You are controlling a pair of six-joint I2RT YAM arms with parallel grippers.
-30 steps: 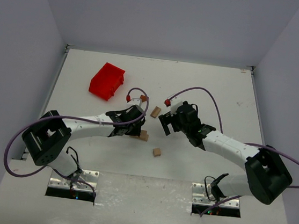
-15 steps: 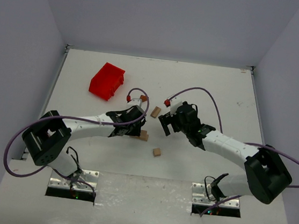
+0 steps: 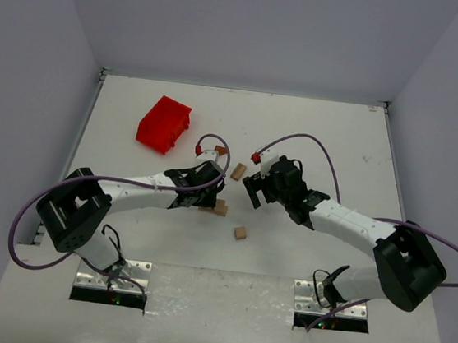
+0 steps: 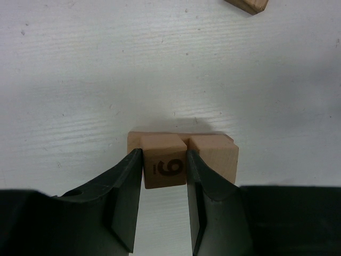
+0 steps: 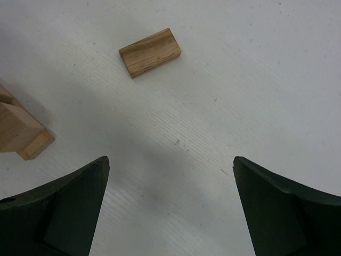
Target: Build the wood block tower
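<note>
My left gripper [image 4: 165, 160] is shut on a pale tan cube [image 4: 165, 168] marked with a number. It holds the cube beside a second tan cube [image 4: 214, 156], and both are on a flat slab [image 4: 135, 140]. In the top view this cluster [image 3: 220, 208] lies at the left gripper's [image 3: 210, 204] tip. My right gripper [image 5: 170, 165] is open and empty over bare table, to the right of the cluster [image 5: 18, 133]. A loose tan slab [image 5: 149, 52] lies beyond it, also seen in the top view [image 3: 238, 171]. A loose cube [image 3: 240, 233] lies nearer. A darker brown piece [image 3: 221, 150] lies further back.
A red plastic bin [image 3: 165, 124] stands at the back left. Purple cables loop over both arms. Grey walls close the white table [image 3: 341, 135] on three sides.
</note>
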